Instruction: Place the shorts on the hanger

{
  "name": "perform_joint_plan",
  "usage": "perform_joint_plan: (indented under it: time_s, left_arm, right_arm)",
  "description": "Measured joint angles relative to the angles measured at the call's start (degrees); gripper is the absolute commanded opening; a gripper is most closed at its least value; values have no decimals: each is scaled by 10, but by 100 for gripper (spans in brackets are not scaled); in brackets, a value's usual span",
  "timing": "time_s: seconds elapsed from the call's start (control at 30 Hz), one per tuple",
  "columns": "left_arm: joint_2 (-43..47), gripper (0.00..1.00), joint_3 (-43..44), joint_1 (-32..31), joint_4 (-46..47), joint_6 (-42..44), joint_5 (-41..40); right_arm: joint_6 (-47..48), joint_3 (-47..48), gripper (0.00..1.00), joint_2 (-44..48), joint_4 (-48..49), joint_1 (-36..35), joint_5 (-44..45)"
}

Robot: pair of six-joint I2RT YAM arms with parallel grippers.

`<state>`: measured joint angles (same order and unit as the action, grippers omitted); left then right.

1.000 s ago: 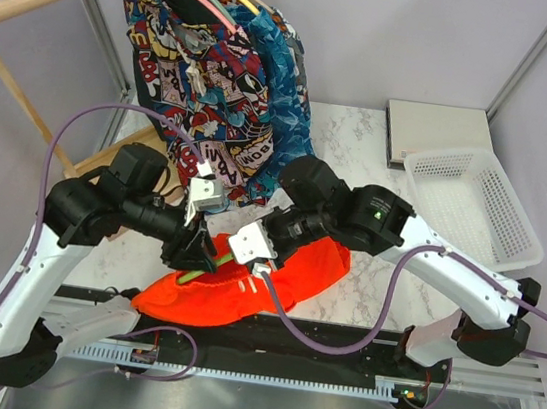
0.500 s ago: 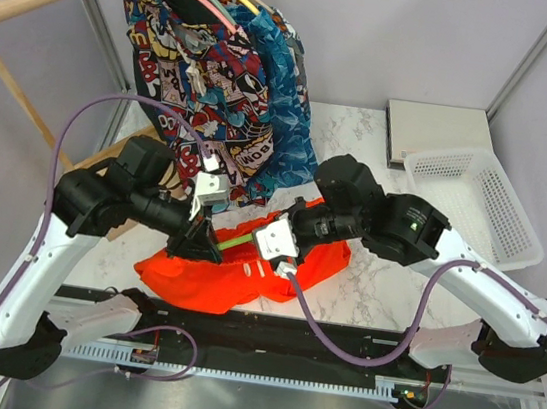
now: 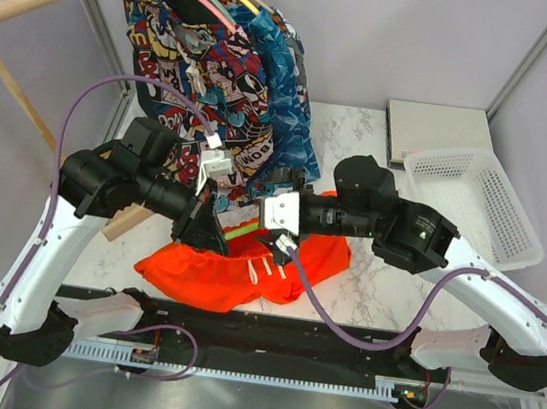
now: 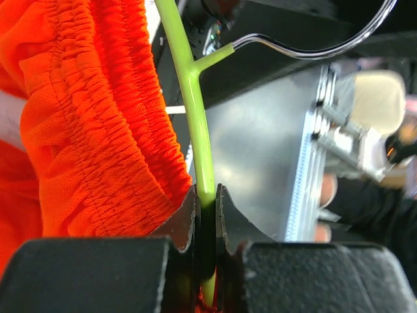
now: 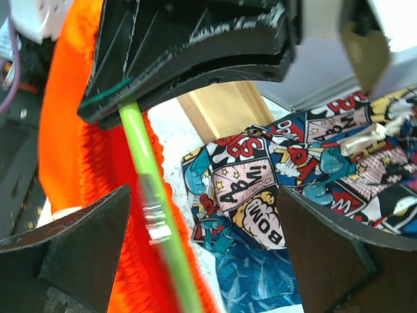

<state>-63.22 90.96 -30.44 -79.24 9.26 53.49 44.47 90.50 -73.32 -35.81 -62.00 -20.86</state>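
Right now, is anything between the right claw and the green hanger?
Nothing visible. The hanger runs through the gap of the open right gripper, near one side. The left gripper is shut on it, the shorts bunched alongside.

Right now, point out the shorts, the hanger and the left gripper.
the shorts (image 3: 204, 276), top external view, bunched fabric.
the hanger (image 4: 197, 130), left wrist view, green bar.
left gripper (image 4: 206, 202), left wrist view, between fingertips.

I record the shorts (image 3: 209, 275) as bright orange-red, with a white drawstring (image 3: 265, 269). The hanger (image 4: 197, 130) is lime green and its hook (image 4: 326, 57) is silver. Behind them I note a multicoloured comic-print garment (image 3: 186, 62), a blue patterned garment (image 3: 287, 116), and a white, grey-veined marble table (image 3: 363, 136).
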Motion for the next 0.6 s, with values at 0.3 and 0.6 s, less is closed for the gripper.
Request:
perform_joint_plan:
  time_s: [0.3,0.6]
  left_arm:
    - [53,2,-63,112,9,-176,30]
    - [170,2,-11,156,30,-347,-48]
  right_arm:
    - [-103,-15,98,30,83,13,79]
    - [-123,-18,98,50,124,18,158]
